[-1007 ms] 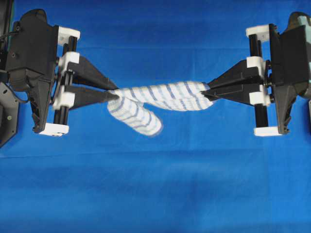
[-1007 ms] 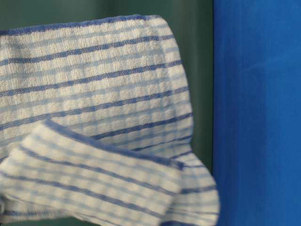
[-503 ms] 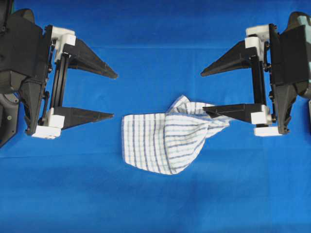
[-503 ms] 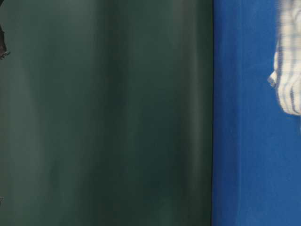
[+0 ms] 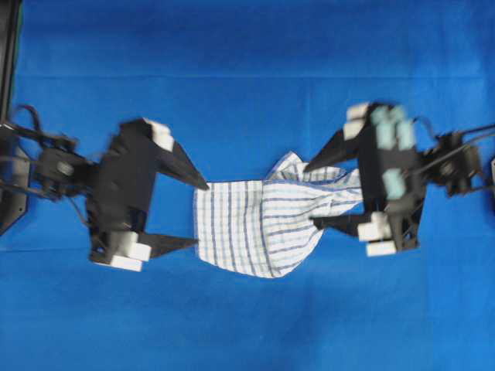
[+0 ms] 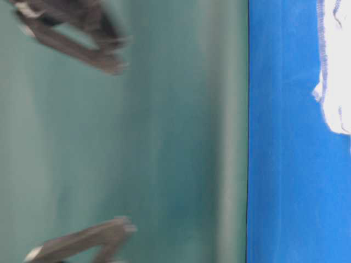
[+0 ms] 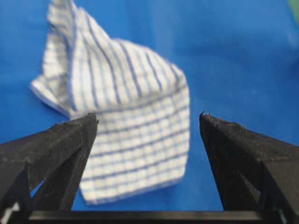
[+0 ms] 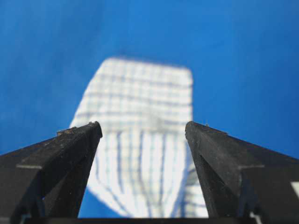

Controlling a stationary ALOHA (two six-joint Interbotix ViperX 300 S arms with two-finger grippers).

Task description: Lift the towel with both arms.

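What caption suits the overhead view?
Checked towel lies crumpled on the blue cloth between the open left gripper and open right gripper.

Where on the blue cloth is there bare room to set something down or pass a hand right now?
Bare: the wide band of table cloth below the towel and both grippers, and the band above them. Crowded: the middle row, where the open left gripper and open right gripper flank the crumpled towel, the right one overlapping its edge.

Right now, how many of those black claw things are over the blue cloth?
2. The left gripper sits at the towel's left edge, the right gripper at its right; both have fingers spread.
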